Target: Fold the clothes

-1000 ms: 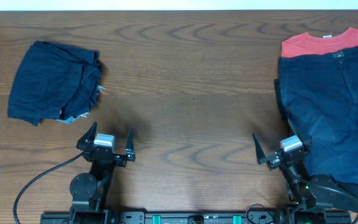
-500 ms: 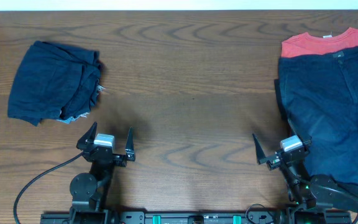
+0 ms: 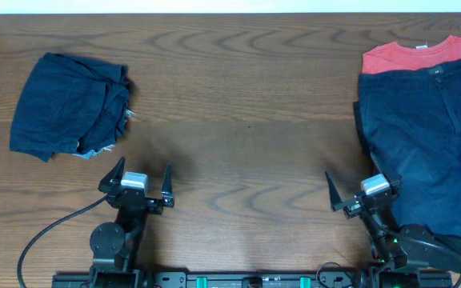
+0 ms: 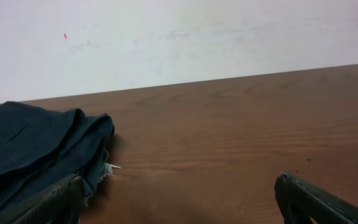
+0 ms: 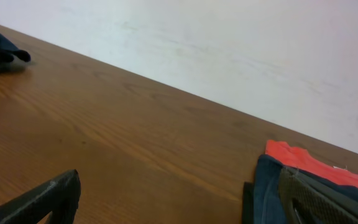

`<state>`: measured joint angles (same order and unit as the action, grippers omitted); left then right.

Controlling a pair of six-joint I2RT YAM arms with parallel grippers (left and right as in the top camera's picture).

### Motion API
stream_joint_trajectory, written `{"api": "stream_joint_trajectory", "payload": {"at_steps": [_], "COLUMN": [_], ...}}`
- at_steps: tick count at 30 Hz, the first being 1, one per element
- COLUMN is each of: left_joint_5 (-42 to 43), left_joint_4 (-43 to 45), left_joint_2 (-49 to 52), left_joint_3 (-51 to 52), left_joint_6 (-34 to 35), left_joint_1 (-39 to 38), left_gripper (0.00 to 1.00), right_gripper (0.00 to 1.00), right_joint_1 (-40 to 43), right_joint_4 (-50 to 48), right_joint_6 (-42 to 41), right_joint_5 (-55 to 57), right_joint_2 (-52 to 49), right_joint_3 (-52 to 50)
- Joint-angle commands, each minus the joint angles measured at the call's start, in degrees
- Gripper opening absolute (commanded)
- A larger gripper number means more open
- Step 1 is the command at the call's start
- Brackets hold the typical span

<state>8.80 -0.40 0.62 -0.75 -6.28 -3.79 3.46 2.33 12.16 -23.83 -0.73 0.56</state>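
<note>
Navy shorts lie bundled by the desk's left edge, likely finished; flat shorts over a coral T-shirt wait at its right edge, while left gripper and right gripper sit at the near edge, jaws wide, empty.

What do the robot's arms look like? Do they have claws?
Sort of! The left gripper and the right gripper each have two pointy black fingers, like horns, with a silvery block between them. The arms are black. A black cable curls out from the left one.
</note>
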Motion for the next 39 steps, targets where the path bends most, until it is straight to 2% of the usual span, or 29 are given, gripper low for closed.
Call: {"api": "stream_joint_trajectory", "payload": {"at_steps": [1, 9, 13, 17, 19, 23, 26, 30, 39], "left_joint_5": [1.0, 1.5, 6.3, 7.2, 7.2, 7.0, 6.0, 4.9, 4.9], "left_joint_4": [-1.6, -0.8, 3.5, 11.6, 11.4, 3.0, -4.4, -15.0, -39.7], "left_joint_2": [0.0, 0.0, 0.0, 0.0, 0.4, 5.4, 13.0, 27.4, 59.2], "left_joint_3": [0.5, 0.5, 0.5, -1.2, -3.8, -12.8, -21.8, -36.4, -67.9], "left_joint_6": [-1.2, -0.9, -0.6, 1.2, 3.3, 4.0, 4.0, 4.0, 4.0], "left_joint_1": [0.2, 0.2, 0.2, 0.2, 0.2, 0.2, 0.2, 0.2, 0.2], "left_gripper": [0.98, 0.98, 0.98, 0.98, 0.98, 0.98, 0.98, 0.98, 0.98], "right_gripper": [0.99, 0.99, 0.99, 0.99, 0.99, 0.99, 0.99, 0.99, 0.99], "right_joint_1": [-0.9, -0.9, -0.9, -0.9, -0.9, -0.9, -0.9, -0.9, 0.6], "right_joint_4": [-0.2, -1.6, -2.0, -7.9, -7.9, -1.2, 6.6, 16.9, 35.7], "right_joint_6": [0.1, 0.1, 0.0, -6.9, -8.9, -10.2, -10.2, -10.2, -10.2], "right_joint_5": [-0.4, -1.2, -2.9, -3.2, -3.1, 0.0, 2.5, 3.8, 7.1], "right_joint_2": [0.3, 0.3, 0.3, 0.3, 0.3, -2.6, -9.2, -22.9, -62.2], "right_joint_3": [-0.2, -0.2, -0.2, 0.2, 2.0, 8.8, 16.5, 28.9, 58.5]}}
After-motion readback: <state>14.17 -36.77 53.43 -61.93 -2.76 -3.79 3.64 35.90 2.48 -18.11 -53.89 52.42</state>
